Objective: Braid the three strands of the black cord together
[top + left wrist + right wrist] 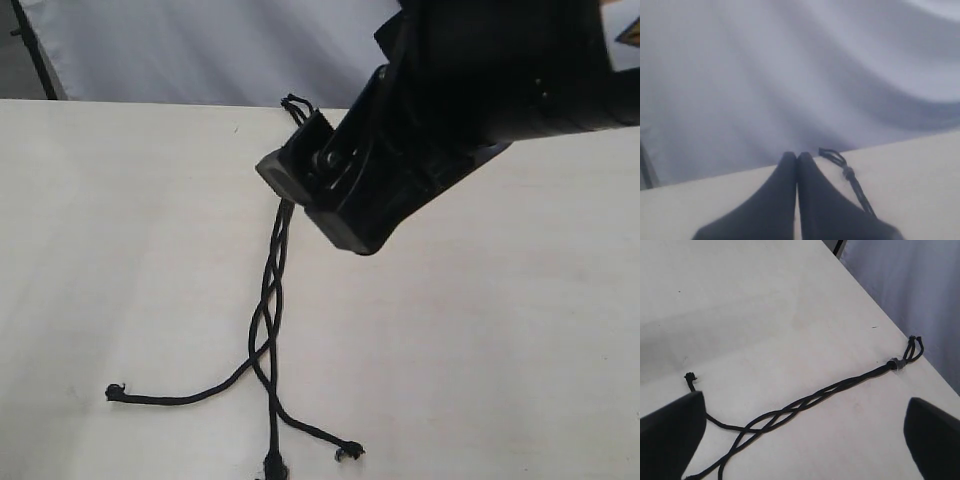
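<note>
The black cord [268, 300] lies on the pale table [120, 250], its small loop [295, 105] at the far edge. Below the grey clamp [894, 364] the three strands [805, 402] cross in a loose braid, then splay. Their knotted ends lie at the left [115, 392], the near edge [272, 465] and the right [350, 452]. A bulky black arm part [370, 170] hides the cord just below the loop. My left gripper [797, 159] is shut with nothing between its fingers; the loop [832, 155] lies well beyond and below it. My right gripper [805, 406] is open wide, high above the braid.
A white cloth backdrop [200, 45] hangs behind the table's far edge, with a dark pole [35, 50] at its left. Bare tabletop stretches on both sides of the cord [520, 330].
</note>
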Robot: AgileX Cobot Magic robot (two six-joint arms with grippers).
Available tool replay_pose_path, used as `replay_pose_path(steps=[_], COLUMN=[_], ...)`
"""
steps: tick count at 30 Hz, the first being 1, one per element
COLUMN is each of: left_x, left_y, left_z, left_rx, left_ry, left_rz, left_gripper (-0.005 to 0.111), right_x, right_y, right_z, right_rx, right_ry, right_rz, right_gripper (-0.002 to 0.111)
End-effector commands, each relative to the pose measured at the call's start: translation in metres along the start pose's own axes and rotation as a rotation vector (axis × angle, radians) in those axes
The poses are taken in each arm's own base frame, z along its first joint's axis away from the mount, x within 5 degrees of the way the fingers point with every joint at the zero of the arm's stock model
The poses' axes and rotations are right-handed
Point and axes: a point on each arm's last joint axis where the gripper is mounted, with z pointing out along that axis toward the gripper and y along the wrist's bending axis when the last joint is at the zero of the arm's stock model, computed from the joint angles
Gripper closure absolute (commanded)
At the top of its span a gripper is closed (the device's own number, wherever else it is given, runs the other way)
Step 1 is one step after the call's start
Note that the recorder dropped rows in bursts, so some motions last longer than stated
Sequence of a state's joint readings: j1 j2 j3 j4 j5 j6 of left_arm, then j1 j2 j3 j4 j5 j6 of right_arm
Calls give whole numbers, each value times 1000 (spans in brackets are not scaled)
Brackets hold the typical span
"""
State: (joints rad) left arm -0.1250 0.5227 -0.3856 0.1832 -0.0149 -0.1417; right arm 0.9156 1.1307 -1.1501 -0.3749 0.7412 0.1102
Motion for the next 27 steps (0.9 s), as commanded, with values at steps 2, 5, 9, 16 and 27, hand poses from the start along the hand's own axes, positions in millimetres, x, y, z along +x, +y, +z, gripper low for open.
replay_pose_path(steps=[2,5,9,16,27], left_x=[-8,-10,-13,-27,62], left_y=[0,1,1,1,-1], left_z=[-17,-23,-30,-78,-65], left_rx=[-4,-5,-6,-13,-43], left_ry=[-91,-121,-158,-395,-211], left_rz=[-20,-20,-20,-19,92], left_gripper=[106,106,106,106,106], right_x=[-1,-1,-1,-1,-1], right_y=[-3,-3,-3,-3,-3], right_z=[-7,-7,-7,-7,-7], right_rx=[5,5,5,4,4], right_ry=[-24,-24,-24,-27,-27], right_rz=[21,21,21,17,17], right_gripper=[4,4,4,4,4])
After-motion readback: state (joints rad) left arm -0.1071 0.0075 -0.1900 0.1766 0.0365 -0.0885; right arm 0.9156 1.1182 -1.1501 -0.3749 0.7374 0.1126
